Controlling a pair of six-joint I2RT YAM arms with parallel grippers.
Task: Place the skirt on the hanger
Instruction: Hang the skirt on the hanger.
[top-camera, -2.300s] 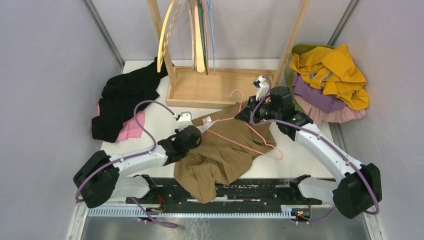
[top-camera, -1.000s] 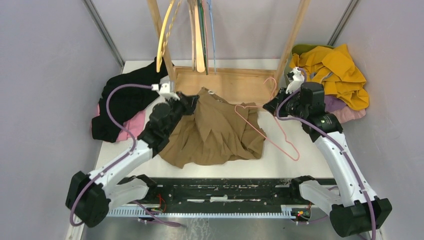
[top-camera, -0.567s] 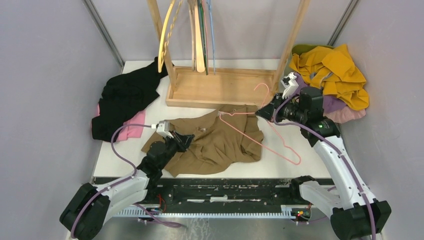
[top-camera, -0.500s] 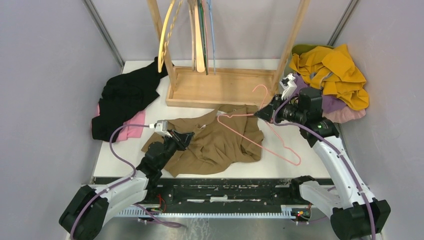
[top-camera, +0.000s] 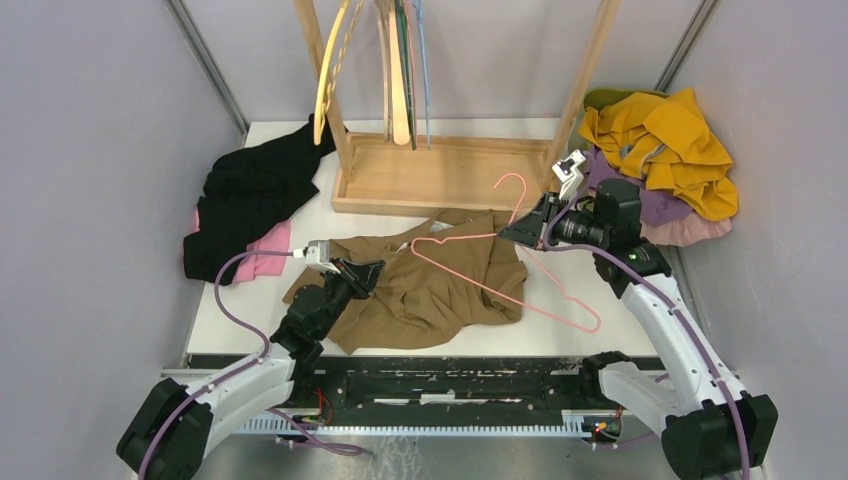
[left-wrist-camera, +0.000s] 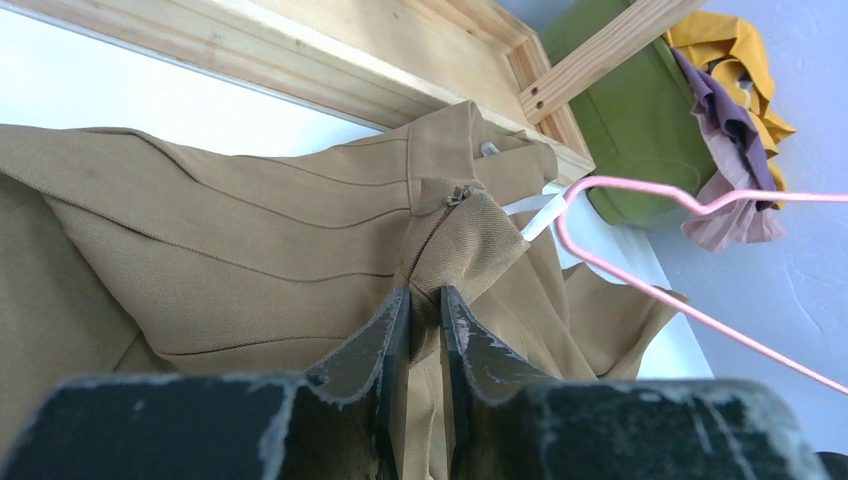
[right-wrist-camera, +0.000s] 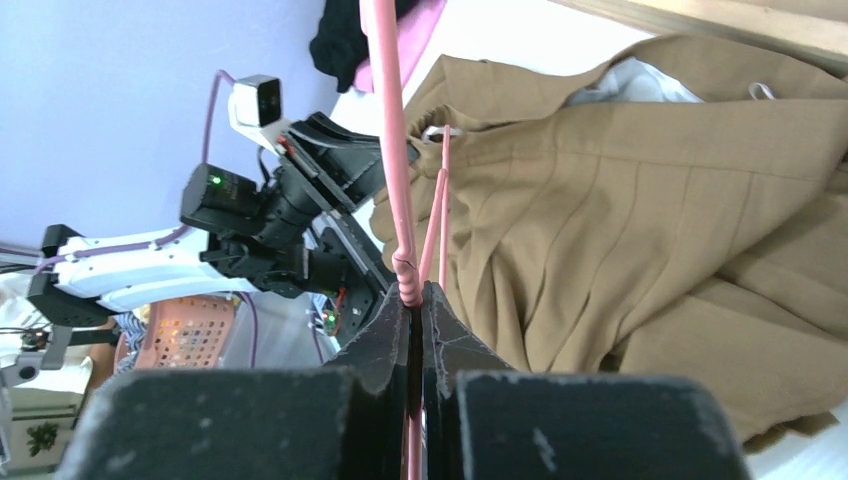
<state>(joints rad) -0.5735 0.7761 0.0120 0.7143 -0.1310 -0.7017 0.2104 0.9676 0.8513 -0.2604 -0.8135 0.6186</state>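
The tan skirt (top-camera: 440, 280) lies crumpled on the white table in front of the wooden rack; it also fills the left wrist view (left-wrist-camera: 250, 250) and the right wrist view (right-wrist-camera: 640, 170). My left gripper (top-camera: 362, 272) is shut on the skirt's waistband fold by the zip (left-wrist-camera: 421, 300). My right gripper (top-camera: 522, 232) is shut on the neck of the pink wire hanger (top-camera: 480, 285) and holds it tilted over the skirt. The hanger's left corner lies over the skirt (right-wrist-camera: 442, 150). The pink wire also shows in the left wrist view (left-wrist-camera: 680, 300).
A wooden rack base (top-camera: 440, 175) with several hangers stands behind the skirt. Black and pink clothes (top-camera: 245, 200) lie at the left. A yellow, purple and pink clothes pile (top-camera: 660, 160) lies at the back right.
My left gripper lifted the skirt, lowered it again and holds it there. My right gripper swung the hanger left over the skirt.
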